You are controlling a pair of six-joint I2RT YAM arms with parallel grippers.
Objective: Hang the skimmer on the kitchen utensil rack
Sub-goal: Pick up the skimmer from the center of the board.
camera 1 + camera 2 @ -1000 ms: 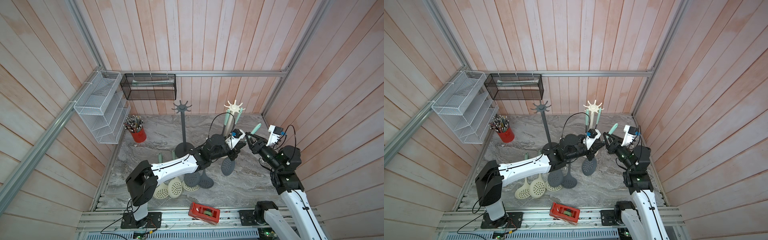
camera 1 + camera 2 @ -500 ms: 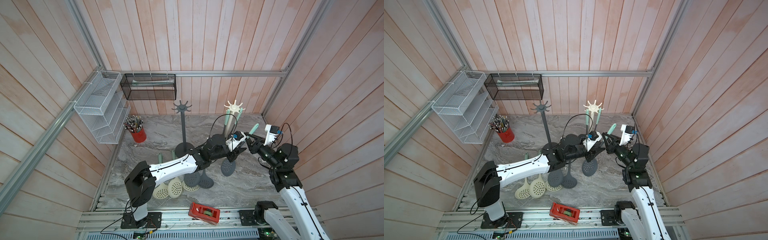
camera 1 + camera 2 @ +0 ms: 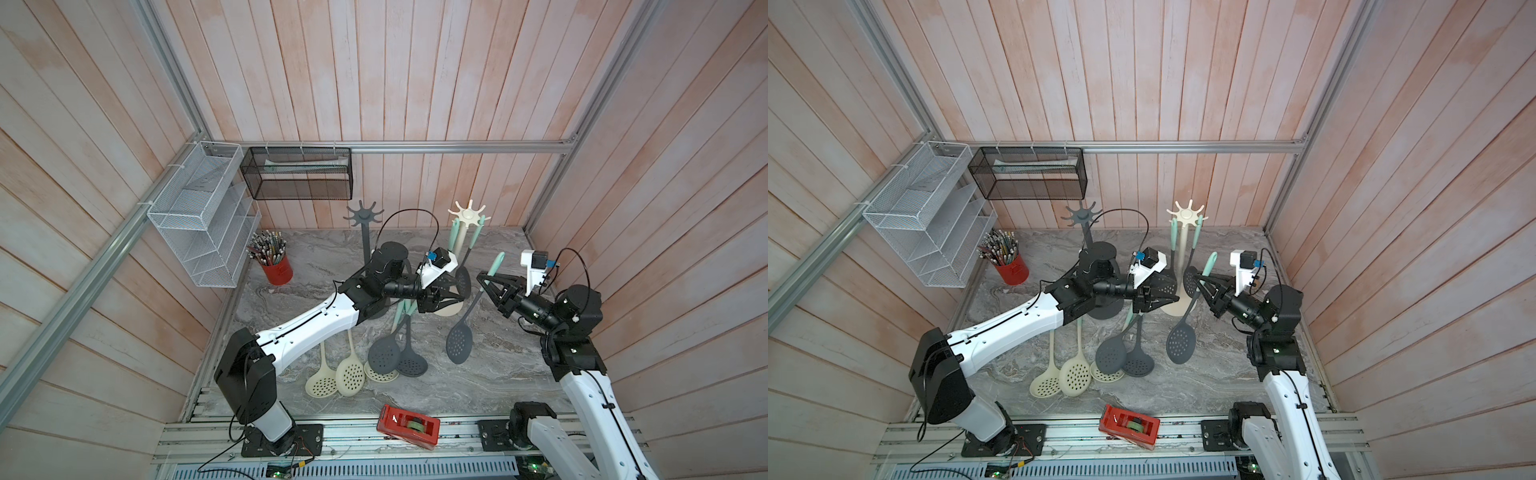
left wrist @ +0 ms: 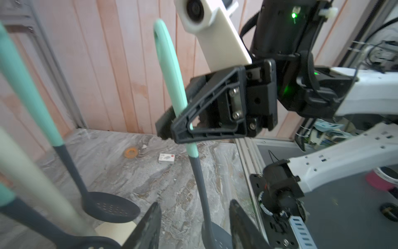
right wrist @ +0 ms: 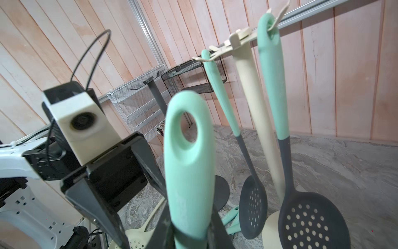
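Note:
My right gripper [image 3: 487,283] [image 3: 1201,283] [image 5: 191,228] is shut on the mint handle of a skimmer [image 3: 460,341] [image 3: 1180,343] [image 5: 189,155]. The skimmer hangs tilted, its dark grey perforated head low over the table. My left gripper [image 3: 454,297] [image 4: 195,224] stands open. The skimmer's grey shaft [image 4: 201,189] runs just beyond its fingertips. The cream utensil rack [image 3: 469,214] [image 3: 1185,214] [image 5: 239,37] stands just behind. Two more mint-handled skimmers [image 5: 308,215] hang from its hooks.
Several cream and grey skimmers [image 3: 351,374] lie on the marble table, front centre. A dark grey rack [image 3: 365,216] stands behind my left arm. A red pencil cup [image 3: 276,268], white wire shelves [image 3: 203,224], a black mesh basket [image 3: 299,174] and a red tape dispenser [image 3: 407,424] are around.
My left gripper has opened and let go of the skimmer, drawing back a little. My right gripper keeps its hold on the handle and has shifted slightly towards the rack.

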